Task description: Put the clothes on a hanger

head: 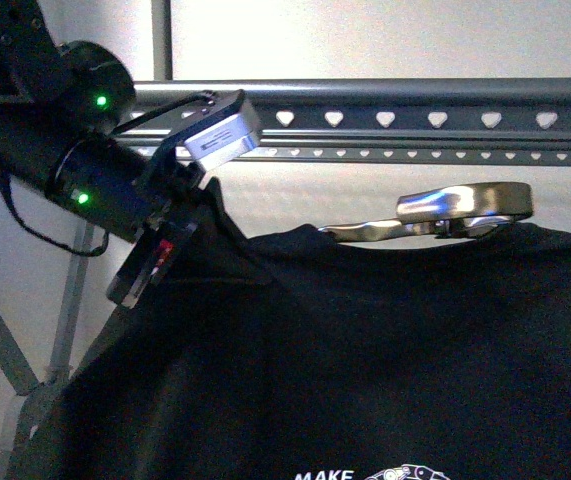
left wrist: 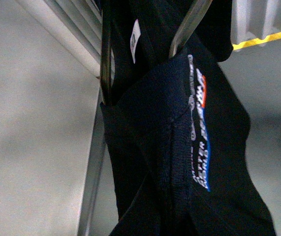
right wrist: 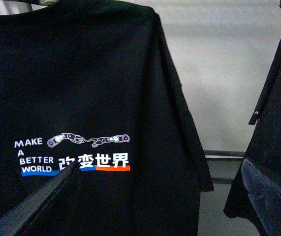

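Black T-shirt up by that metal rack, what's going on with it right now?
The robot's left gripper appears to be pinching the black T-shirt at one shoulder, just below the grey rack rail with heart-shaped holes. A shiny metal hook sits at the collar and shows lower than the rail in the front view. The right gripper is open and apart from the shirt, its camera facing the white print. The shirt isn't hanging on the rack yet.

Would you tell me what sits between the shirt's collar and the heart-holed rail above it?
In the front view, a shiny metal hook-like piece sits at the top of the shirt, below the rail; the remaining gap shows only pale background.
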Robot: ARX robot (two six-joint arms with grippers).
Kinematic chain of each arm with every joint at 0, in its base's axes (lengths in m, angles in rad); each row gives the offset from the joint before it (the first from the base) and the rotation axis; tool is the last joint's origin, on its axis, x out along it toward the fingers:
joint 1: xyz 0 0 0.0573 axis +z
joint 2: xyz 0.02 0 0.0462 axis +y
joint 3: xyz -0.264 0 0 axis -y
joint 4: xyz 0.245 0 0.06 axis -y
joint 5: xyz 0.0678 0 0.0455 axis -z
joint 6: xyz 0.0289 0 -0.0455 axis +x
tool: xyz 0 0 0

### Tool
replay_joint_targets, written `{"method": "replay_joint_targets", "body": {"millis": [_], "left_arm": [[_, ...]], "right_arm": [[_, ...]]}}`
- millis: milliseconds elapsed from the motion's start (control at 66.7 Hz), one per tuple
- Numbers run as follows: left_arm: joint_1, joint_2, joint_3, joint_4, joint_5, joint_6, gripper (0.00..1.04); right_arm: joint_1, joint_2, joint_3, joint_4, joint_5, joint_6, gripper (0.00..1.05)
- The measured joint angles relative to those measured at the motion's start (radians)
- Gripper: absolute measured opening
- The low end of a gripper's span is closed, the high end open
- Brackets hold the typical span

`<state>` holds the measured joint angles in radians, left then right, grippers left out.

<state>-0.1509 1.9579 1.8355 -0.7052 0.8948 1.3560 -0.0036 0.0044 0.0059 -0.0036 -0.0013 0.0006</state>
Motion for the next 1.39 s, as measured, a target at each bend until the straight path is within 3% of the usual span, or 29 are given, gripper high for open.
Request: {"method": "replay_joint_targets", "body": {"millis": [120, 525, 569, 584, 629, 719, 749, 809, 959, 1229, 1274, 1394], "left_arm": [[-0.025, 0.0, 0.005, 0.068, -0.024, 0.046, 0.05], [-0.025, 0.0, 0.005, 0.071, -0.029, 0.054, 0.05], [-0.025, 0.0, 0.005, 0.071, -0.029, 0.054, 0.05], [-0.025, 0.0, 0.005, 0.071, -0.029, 0.055, 0.05], [-0.024, 0.0, 0.005, 0.071, -0.03, 0.055, 0.05], [-0.026, 0.0, 0.005, 0.071, -0.031, 0.056, 0.05], [-0.026, 0.0, 0.005, 0.071, -0.032, 0.056, 0.05], [-0.021, 0.0, 0.005, 0.071, -0.036, 0.058, 0.05], [-0.019, 0.0, 0.005, 0.071, -0.037, 0.059, 0.05], [-0.021, 0.0, 0.005, 0.071, -0.036, 0.06, 0.05], [-0.021, 0.0, 0.005, 0.071, -0.036, 0.06, 0.05], [-0.021, 0.0, 0.005, 0.071, -0.036, 0.06, 0.05]], "right_arm": [[0.0, 0.0, 0.0, 0.0, 0.0, 0.0, 0.97], [-0.002, 0.001, 0.0, -0.001, -0.002, 0.001, 0.97], [-0.029, 0.019, 0.009, -0.016, -0.103, 0.046, 0.97], [-0.064, 0.044, 0.018, -0.018, -0.195, 0.083, 0.97], [-0.13, 0.102, 0.036, -0.002, -0.337, 0.139, 0.97], [-0.348, 0.34, 0.159, 0.138, -0.684, 0.22, 0.97], [-0.375, 0.416, 0.216, 0.187, -0.747, 0.178, 0.97], [-0.365, 0.534, 0.318, 0.22, -0.78, 0.053, 0.97], [-0.29, 0.744, 0.498, 0.171, -0.776, -0.325, 0.97], [-0.135, 1.11, 0.777, 0.045, -0.61, -1.173, 0.97], [-0.114, 1.17, 0.832, 0.049, -0.573, -1.264, 0.97], [-0.092, 1.277, 0.94, 0.049, -0.515, -1.326, 0.97]]}}
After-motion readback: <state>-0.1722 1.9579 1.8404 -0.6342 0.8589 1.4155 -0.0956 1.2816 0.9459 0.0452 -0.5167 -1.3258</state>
